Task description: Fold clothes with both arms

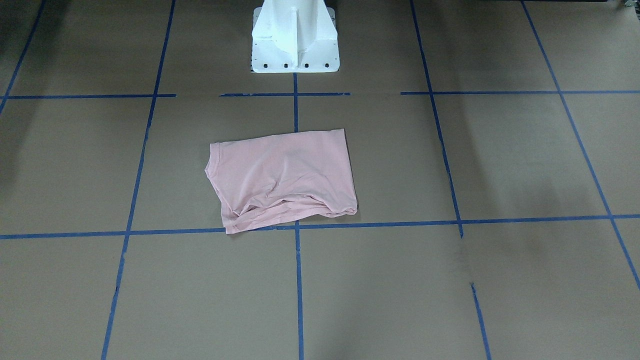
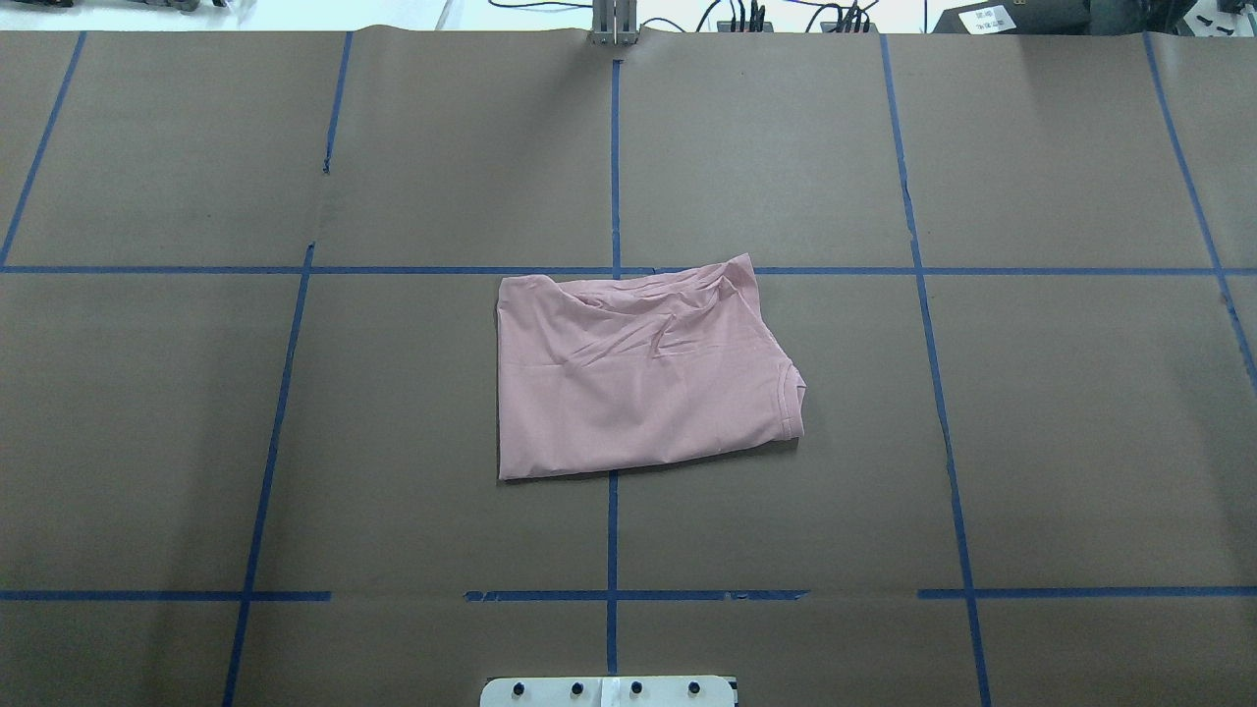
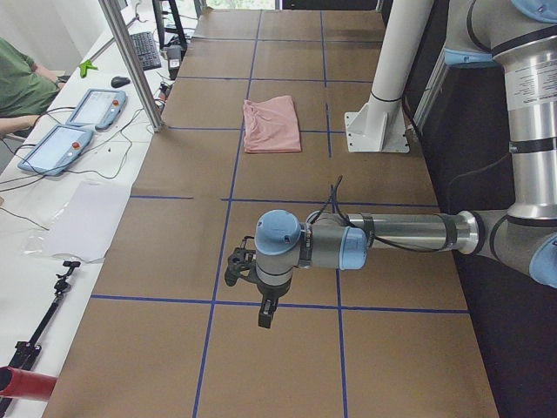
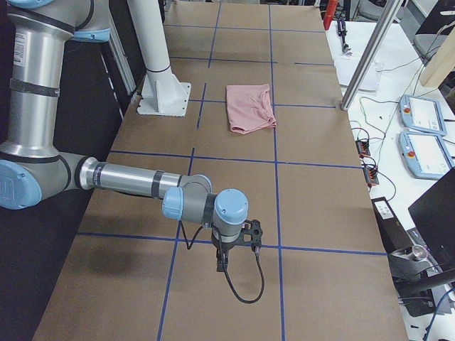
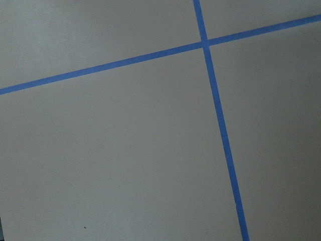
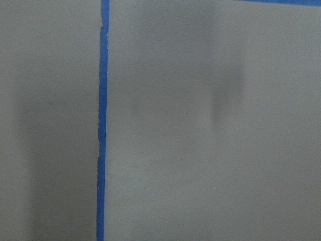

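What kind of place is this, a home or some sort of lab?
Most likely a robotics lab: a paper-covered table marked with a blue tape grid, the left arm and right arm reaching over it, and teach pendants beside it.

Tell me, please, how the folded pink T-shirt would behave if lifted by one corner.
The pink T-shirt is probably floppy and light: it shows soft wrinkles. Lifted by one corner, its layers would likely sag and unfold. Pushed, it may bunch rather than slide on the table.
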Robot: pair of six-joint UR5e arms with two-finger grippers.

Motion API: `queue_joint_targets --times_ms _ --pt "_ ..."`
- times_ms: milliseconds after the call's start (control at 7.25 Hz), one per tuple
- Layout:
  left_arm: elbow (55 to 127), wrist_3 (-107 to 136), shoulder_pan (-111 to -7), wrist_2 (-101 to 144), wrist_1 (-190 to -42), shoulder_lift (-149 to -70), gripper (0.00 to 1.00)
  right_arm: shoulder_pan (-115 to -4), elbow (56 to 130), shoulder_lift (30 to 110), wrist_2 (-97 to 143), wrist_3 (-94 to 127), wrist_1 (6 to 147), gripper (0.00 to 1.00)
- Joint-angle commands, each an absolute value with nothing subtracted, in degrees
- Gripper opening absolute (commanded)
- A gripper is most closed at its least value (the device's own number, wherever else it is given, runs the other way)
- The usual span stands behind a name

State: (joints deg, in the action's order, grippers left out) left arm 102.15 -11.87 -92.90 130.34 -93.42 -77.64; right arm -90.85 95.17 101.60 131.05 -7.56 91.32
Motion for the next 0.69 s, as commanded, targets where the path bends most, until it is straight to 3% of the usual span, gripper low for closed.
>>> queue_joint_targets --times_ms 0,552 --pt "102.3 -11.87 -92.9 130.43 -93.43 -77.96 1.0 -90.88 95.27 102.13 131.04 -7.65 91.32 1.0" --pt "102.04 -11.95 -92.9 130.43 -93.43 -77.96 1.0 -90.88 95.54 102.13 131.13 -8.09 91.23 1.0"
